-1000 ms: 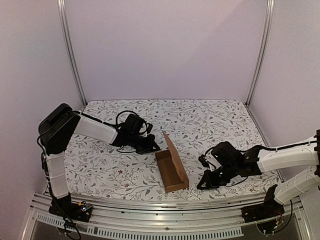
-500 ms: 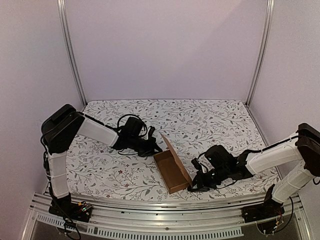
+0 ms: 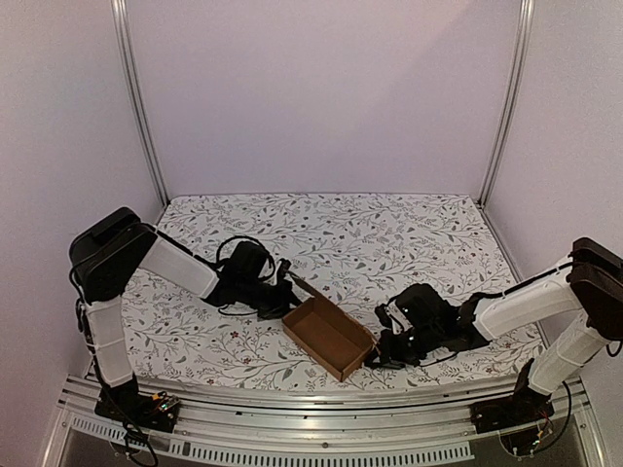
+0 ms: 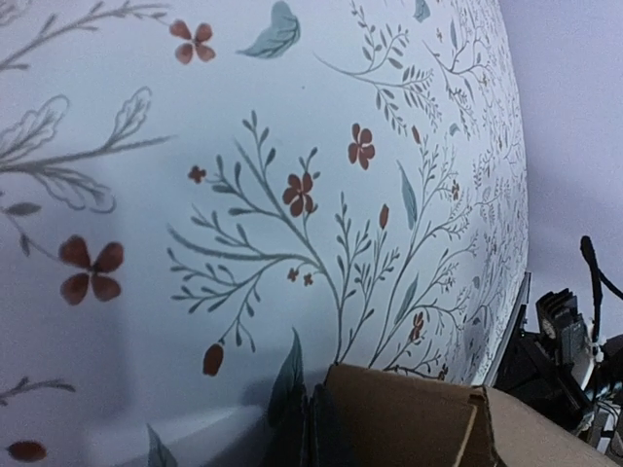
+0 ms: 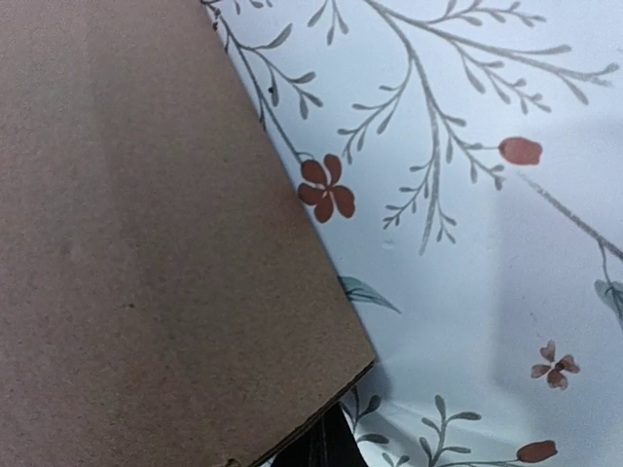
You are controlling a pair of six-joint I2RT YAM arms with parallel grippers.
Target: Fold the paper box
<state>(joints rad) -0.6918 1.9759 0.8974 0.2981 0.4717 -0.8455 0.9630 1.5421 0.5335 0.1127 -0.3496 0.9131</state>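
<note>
While the flowered surface looks as it did a second ago, nearly everything on it has shifted. The left arm has dropped lower and drawn in toward the near edge, and the right arm has reached further toward the middle. Between them the paper box, which already lay flat with its lid sticking up, now lies turned near the front centre as an open tray, mouth upward. I judge that it has been turned on the table, that the walls are formed and the closing of the lid is left to do.

The left gripper sits at the box's far left corner and the right gripper at its near right corner. Both have their fingers pressed together, and no cardboard shows between them. They seem to nudge the box rather than pinch it.

The lid flap is only a thin dark edge from above, so its tilt is hard to read. Each wrist view is cropped tight. The left one shows just a corner of cardboard at the bottom, the right one a plain brown panel filling the left half. Whether either fingertip touches the box cannot be told.
</note>
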